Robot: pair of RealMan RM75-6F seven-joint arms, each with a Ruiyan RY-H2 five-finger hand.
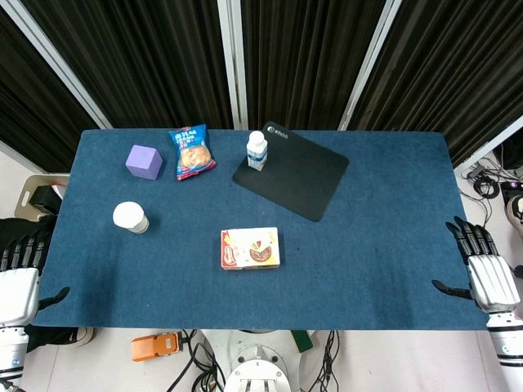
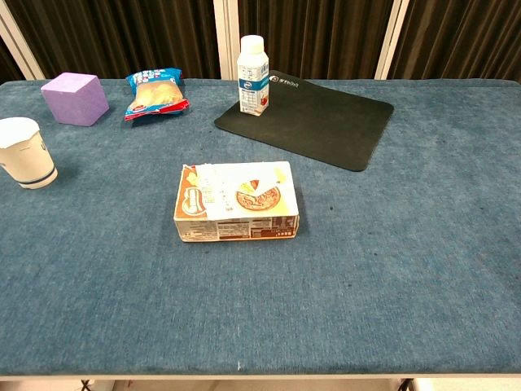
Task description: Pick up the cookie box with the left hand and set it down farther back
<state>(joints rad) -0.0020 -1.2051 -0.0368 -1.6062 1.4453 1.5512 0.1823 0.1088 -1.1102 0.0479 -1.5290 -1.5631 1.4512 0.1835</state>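
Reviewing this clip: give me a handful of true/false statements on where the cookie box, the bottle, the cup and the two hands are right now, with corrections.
1. The flat rectangular cookie box lies on the blue table cloth, with no hand touching it. True.
2. The small white bottle with the blue label stands on the purple cube. False: it stands upright on a corner of the black mat; the purple cube sits apart, to the left.
3. The left hand grips the white paper cup. False: the white paper cup stands alone; the hand is at the table's left edge, holding nothing.
4. The right hand is at the table's right edge with its fingers apart. True.
5. The blue snack bag lies between the cube and the bottle. True.
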